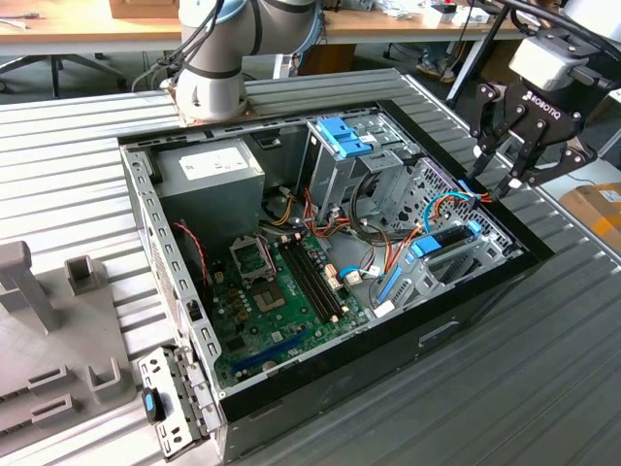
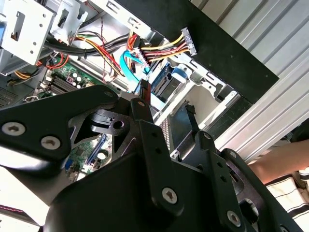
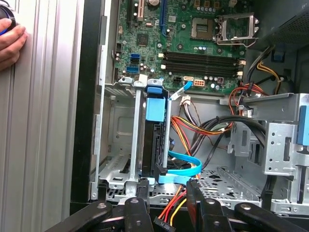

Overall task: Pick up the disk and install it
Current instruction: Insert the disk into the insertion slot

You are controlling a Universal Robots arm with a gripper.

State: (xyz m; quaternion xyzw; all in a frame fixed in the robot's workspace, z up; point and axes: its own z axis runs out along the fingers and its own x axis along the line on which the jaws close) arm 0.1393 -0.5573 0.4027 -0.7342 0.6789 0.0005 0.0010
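The disk (image 3: 157,145) is a black drive with blue rails and a blue end tab. It stands on edge between the silver rails of the drive bay, at the case's side on the exterior view's right (image 1: 448,238). My gripper (image 1: 495,184) hangs just above that edge of the case, over the disk's cabled end. It is open (image 3: 167,191). The two black fingers (image 3: 142,193) sit apart on either side of the bay end and grip nothing. A blue data cable (image 3: 186,169) and red-yellow power wires run between them. In the second wrist view the gripper (image 2: 166,104) points down at the same bay.
The open computer case (image 1: 524,257) lies on a ribbed metal table. Inside are the motherboard (image 1: 281,291), the power supply (image 1: 209,170) and a tall silver cage with a blue clip (image 1: 342,136). Grey fixtures (image 1: 39,311) stand at the exterior view's left. A person's hand (image 3: 9,43) rests beside the case.
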